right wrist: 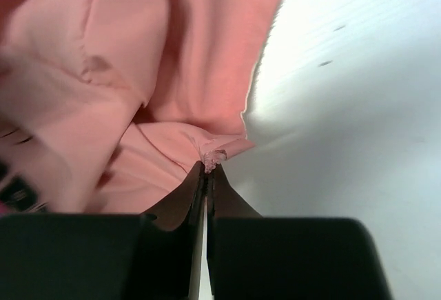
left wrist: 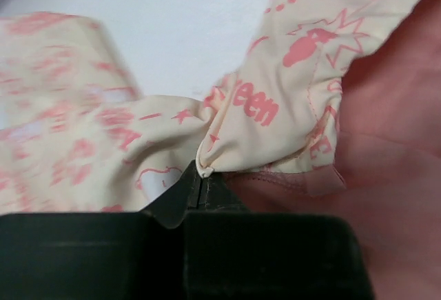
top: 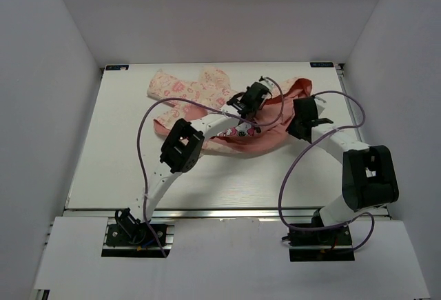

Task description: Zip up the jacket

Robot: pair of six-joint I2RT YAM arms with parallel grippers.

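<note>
Cream cloth printed with pink lettering, backed by plain salmon-pink lining, is making up the small child's hooded jacket [top: 196, 93], which is lying crumpled and spread open at the far middle of the white table [top: 131, 169]. The left gripper [left wrist: 201, 176] is pinching a raised fold of the cream printed cloth, its dark jaws pressing together on it. The right gripper [right wrist: 207, 170] is nipping the edge of the salmon-pink lining on the jacket's right side, jaws squeezing a small bit of fabric. Purple cables [top: 141, 148] are looping over both arms.
</note>
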